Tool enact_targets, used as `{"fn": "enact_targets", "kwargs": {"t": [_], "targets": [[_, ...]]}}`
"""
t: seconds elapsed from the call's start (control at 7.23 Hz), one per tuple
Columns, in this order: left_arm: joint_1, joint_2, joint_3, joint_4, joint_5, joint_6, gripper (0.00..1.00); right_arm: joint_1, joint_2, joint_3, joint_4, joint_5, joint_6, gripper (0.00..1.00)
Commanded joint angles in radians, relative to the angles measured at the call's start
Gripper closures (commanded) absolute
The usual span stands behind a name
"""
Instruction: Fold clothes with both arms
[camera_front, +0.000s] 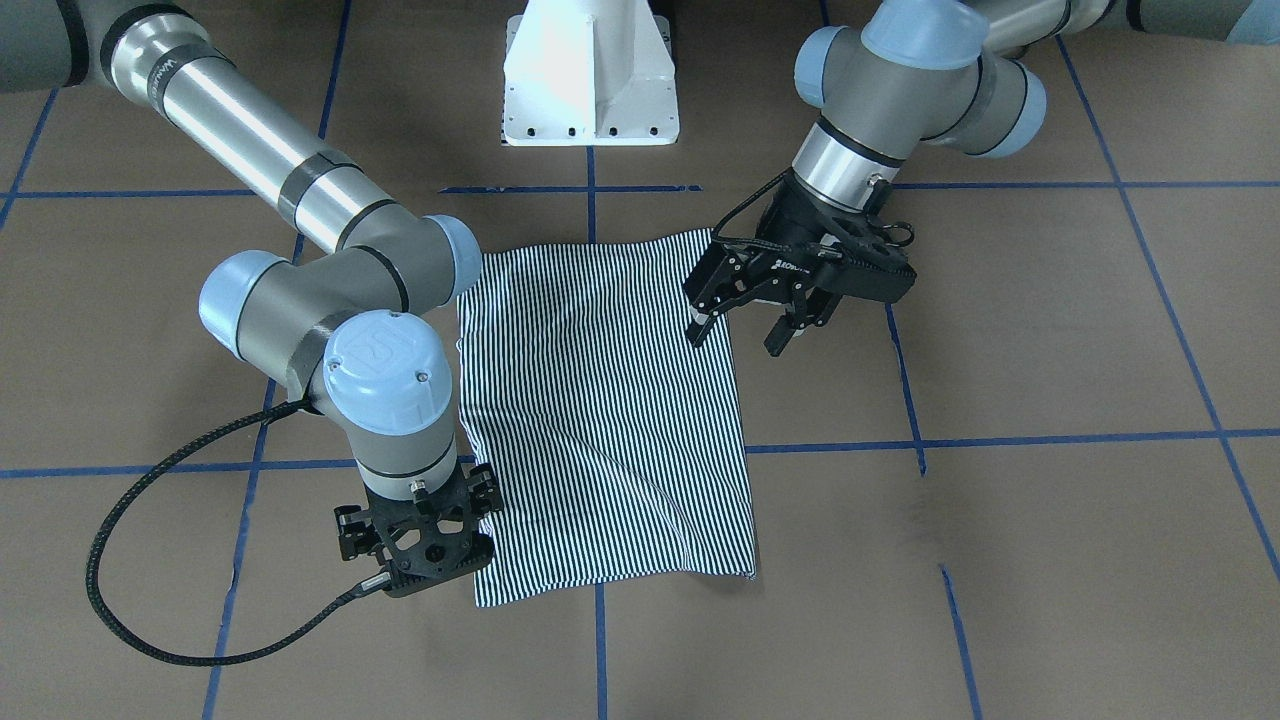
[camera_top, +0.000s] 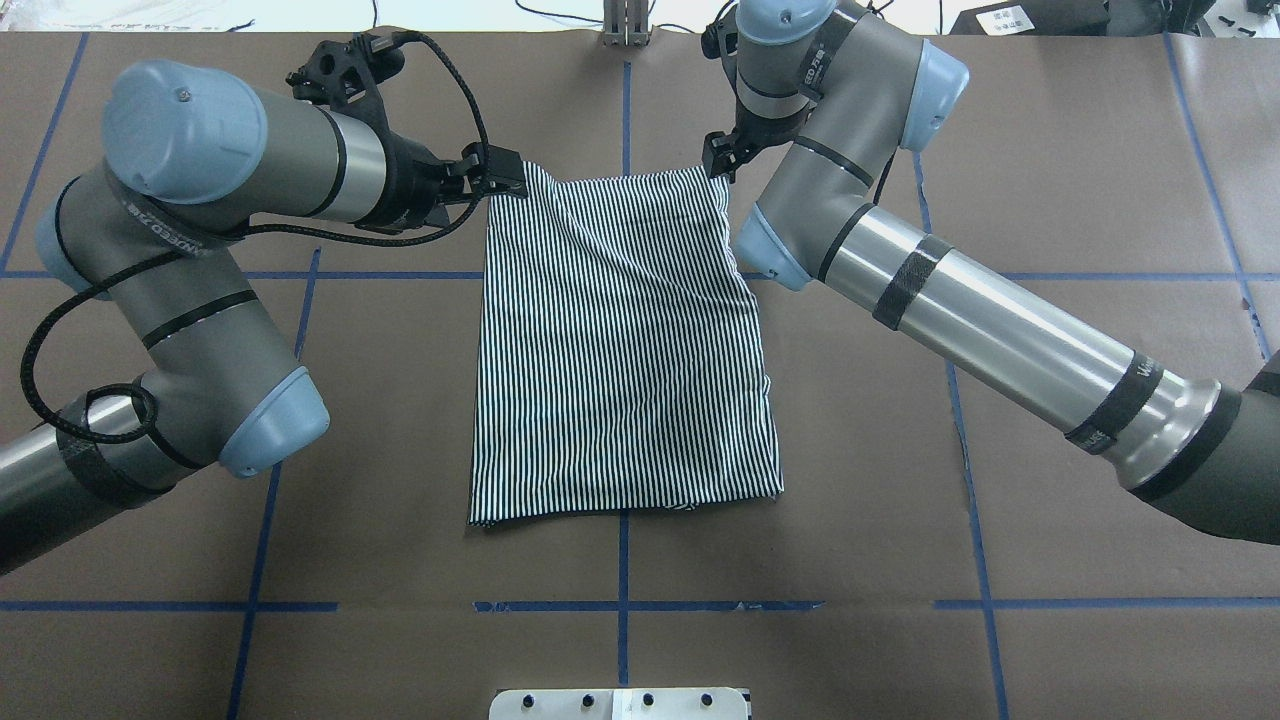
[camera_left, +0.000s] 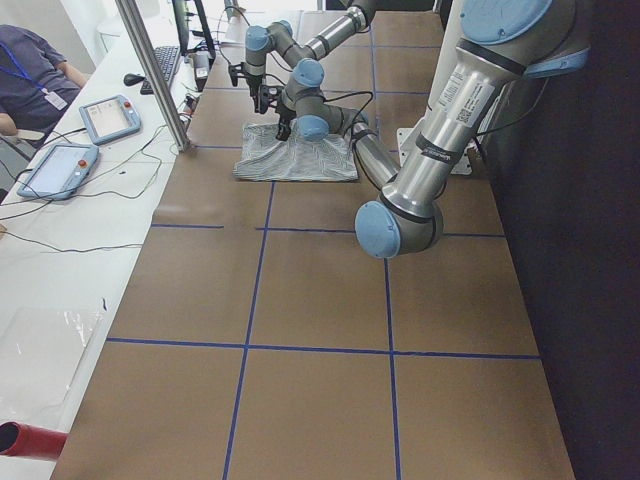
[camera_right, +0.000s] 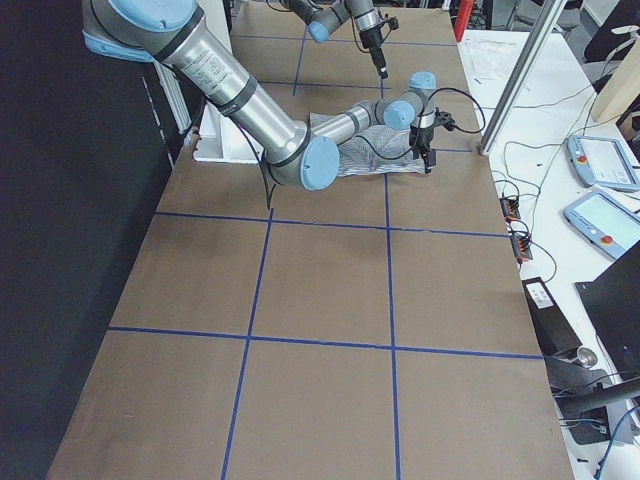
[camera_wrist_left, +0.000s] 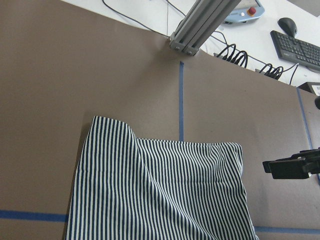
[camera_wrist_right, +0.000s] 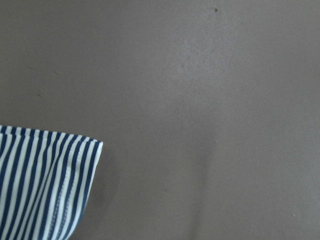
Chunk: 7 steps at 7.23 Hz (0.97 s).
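**Nearly square, but two corners could go astray**

Chiefly, the risk lies in an uneven pick. The striped polo shirt (camera_front: 600, 400) lies on the table (camera_front: 1000, 550) as a folded rectangle of several layers. A soft ridge runs near the corner under the left gripper (camera_front: 736, 341). If either gripper pinches only the top layer, or one arm lifts ahead of the other, I judge the fold would skew or open. The left gripper must also come down from height, so it could miss the edge and close on bare table.

The left arm holds its wrist tilted and raised above the shirt's left side. Its jaws are spread wide and hold nothing. The right arm is bent sharply at the elbow, with its wrist pointing straight down. The right gripper (camera_front: 420, 545) sits low, just beside the shirt's far right corner. Its fingers are spread wide open. That corner looks flat on the table in the right wrist view.
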Motion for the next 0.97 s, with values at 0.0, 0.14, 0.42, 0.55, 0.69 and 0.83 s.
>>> {"fn": "enact_targets", "kwargs": {"t": [0.0, 0.14, 0.42, 0.55, 0.69, 0.83], "targets": [[0.038, 0.054, -0.054, 0.090, -0.031, -0.200, 0.00, -0.022, -0.136, 0.291, -0.137, 0.118, 0.114, 0.00], [0.085, 0.058, -0.091, 0.207, 0.031, -0.286, 0.00, -0.060, -0.243, 0.456, -0.132, 0.161, 0.249, 0.00], [0.273, 0.062, -0.110, 0.326, 0.218, -0.471, 0.02, -0.114, -0.269, 0.563, -0.124, 0.161, 0.473, 0.00], [0.326, 0.111, -0.116, 0.325, 0.249, -0.569, 0.02, -0.135, -0.270, 0.586, -0.122, 0.158, 0.556, 0.00], [0.373, 0.132, -0.117, 0.324, 0.272, -0.633, 0.02, -0.140, -0.270, 0.595, -0.122, 0.158, 0.580, 0.00], [0.415, 0.145, -0.117, 0.314, 0.321, -0.670, 0.02, -0.143, -0.269, 0.600, -0.122, 0.155, 0.582, 0.00]]}}
